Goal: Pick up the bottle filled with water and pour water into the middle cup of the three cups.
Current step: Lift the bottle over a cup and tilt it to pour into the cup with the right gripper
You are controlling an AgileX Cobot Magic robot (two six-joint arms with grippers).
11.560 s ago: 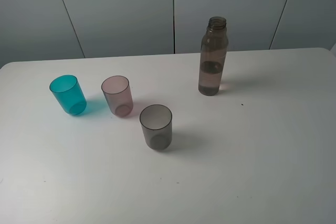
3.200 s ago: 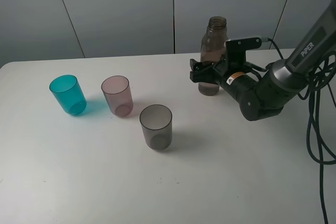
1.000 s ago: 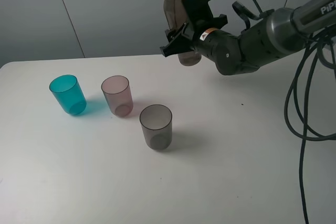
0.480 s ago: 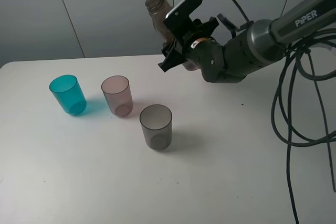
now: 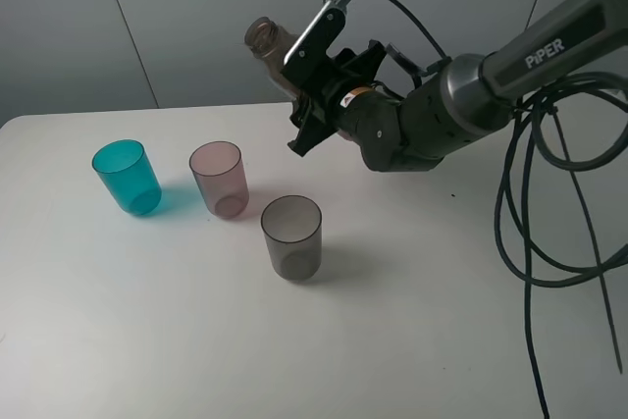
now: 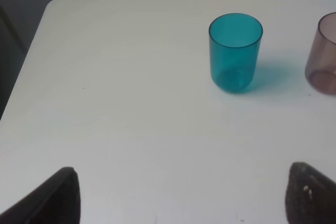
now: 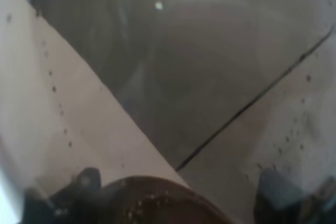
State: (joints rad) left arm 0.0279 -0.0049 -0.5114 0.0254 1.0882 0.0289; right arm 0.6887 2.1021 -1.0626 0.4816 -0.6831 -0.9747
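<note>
The smoky brown-grey bottle (image 5: 273, 46) is in the air above the table's far side, tilted with its open neck up and to the left. My right gripper (image 5: 308, 90) is shut on its body, above and to the right of the cups. In the right wrist view the bottle (image 7: 173, 77) fills the picture. The pinkish-mauve middle cup (image 5: 219, 179) stands between the teal cup (image 5: 128, 176) and the smoky grey cup (image 5: 291, 235). My left gripper (image 6: 184, 203) is open and empty, over the table near the teal cup (image 6: 235, 52). The mauve cup (image 6: 325, 59) shows at that view's edge.
The white table (image 5: 442, 291) has grey wall panels behind it. The right arm's black cables (image 5: 530, 242) hang down on the right side. The table's left edge and rounded corner (image 6: 47, 11) show in the left wrist view.
My right gripper has carried the bottle further left toward the cups and tilted it more, its neck now leaning further left. The cups have not moved.
</note>
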